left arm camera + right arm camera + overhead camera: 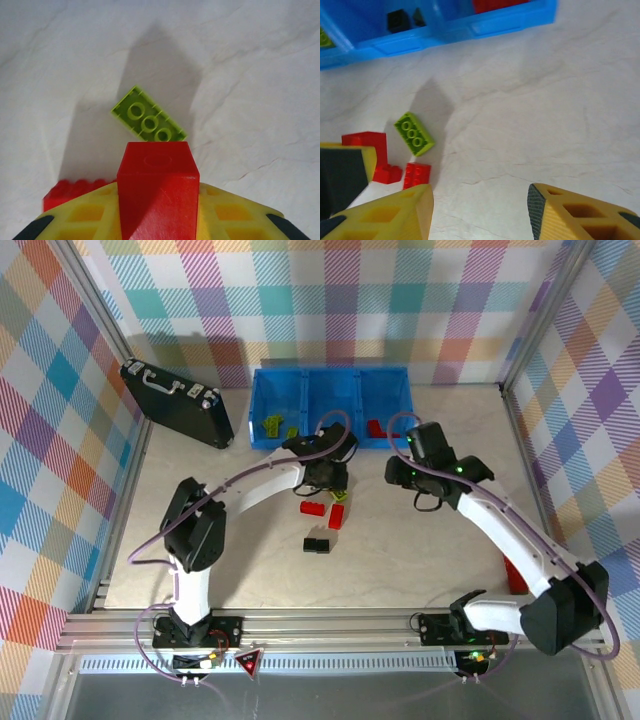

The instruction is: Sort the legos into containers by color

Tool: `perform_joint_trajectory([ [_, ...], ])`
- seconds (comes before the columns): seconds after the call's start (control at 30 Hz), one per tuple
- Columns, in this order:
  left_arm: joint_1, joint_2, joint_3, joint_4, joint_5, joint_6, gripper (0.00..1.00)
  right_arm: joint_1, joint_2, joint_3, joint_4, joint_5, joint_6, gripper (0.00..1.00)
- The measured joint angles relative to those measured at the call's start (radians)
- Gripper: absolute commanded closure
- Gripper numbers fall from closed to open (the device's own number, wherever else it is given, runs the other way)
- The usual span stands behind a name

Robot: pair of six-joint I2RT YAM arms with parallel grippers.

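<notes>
Lego brick (158,180), small, red, studded plastic, is clamped in the left gripper (158,220) over mid-tabletop, presumably bound for the red-holding right compartment of the bright blue plastic bin (330,371) at the far edge; right gripper (480,197) fingers stand apart, empty.

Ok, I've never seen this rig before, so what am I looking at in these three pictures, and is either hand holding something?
Two robot arms stand bolted at the table's near edge. The wide picture looks down from above; the other two come from a camera on each wrist. The left hand is shut on a red brick. The right hand is open and empty. Loose on the table lie a lime brick, other red bricks and a black brick. Behind them sits the blue bin, already holding some bricks.
</notes>
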State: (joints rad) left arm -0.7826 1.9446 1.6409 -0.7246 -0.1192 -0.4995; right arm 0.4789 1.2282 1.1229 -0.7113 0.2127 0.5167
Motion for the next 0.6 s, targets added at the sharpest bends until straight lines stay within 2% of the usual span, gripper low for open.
perform_joint_trajectory([
  [0.33,0.001,0.243,0.332,0.095,0.012,0.053,0.68,-0.035,-0.152,-0.06,-0.079,0.019,0.004,0.46],
  [0.6,0.002,0.381,0.499,0.242,-0.061,0.102,0.66,-0.036,-0.196,-0.068,-0.115,0.023,0.019,0.46],
])
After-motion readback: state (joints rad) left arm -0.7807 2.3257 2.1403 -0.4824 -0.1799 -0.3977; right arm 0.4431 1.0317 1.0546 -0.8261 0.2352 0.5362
